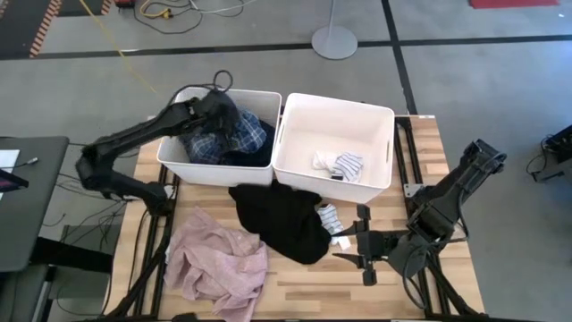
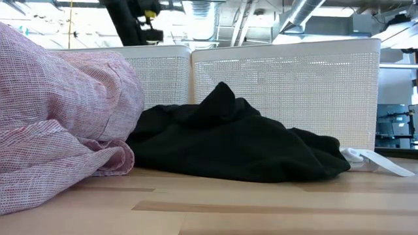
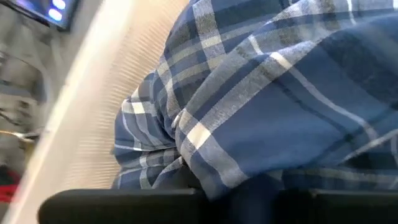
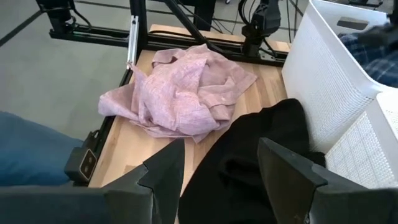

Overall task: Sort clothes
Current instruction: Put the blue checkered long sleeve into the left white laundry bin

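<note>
Bare tabletop (image 1: 295,284) beside black garment (image 1: 281,219)

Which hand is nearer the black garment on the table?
Right. The right hand sits open beside the black garment, at its edge. The left hand is farther away, over the left bin at the plaid shirt.

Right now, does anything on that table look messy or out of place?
Yes. The black garment lies crumpled against the bins, a striped sock half under its edge, and the pink garment spills over the table's front edge. They are unsorted; nothing looks damaged.
</note>
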You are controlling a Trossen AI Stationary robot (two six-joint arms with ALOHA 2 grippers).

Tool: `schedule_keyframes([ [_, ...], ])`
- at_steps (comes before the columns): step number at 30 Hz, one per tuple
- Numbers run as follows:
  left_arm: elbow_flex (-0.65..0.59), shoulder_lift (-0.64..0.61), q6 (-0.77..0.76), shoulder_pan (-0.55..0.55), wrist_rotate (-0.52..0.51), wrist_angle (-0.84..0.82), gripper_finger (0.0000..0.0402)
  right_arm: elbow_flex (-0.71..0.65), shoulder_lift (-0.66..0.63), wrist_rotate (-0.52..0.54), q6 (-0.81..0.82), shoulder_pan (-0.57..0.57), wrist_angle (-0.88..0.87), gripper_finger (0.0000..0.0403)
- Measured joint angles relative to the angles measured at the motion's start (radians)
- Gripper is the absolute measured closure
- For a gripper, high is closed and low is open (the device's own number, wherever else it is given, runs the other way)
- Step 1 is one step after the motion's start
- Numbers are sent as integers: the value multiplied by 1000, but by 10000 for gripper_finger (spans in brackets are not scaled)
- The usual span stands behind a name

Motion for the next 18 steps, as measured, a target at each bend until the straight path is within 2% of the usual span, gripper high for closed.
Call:
schedule_keyframes([
  [4,0,99,-9,57,113,0,378,-2,0,0,14,1,-8,182],
  [7,0,174,-13,86,158,1,374,-14,0,0,18,0,-10,182],
  [18,2,417,7,120,187,-4,370,-67,0,-1,82,0,-13,182],
])
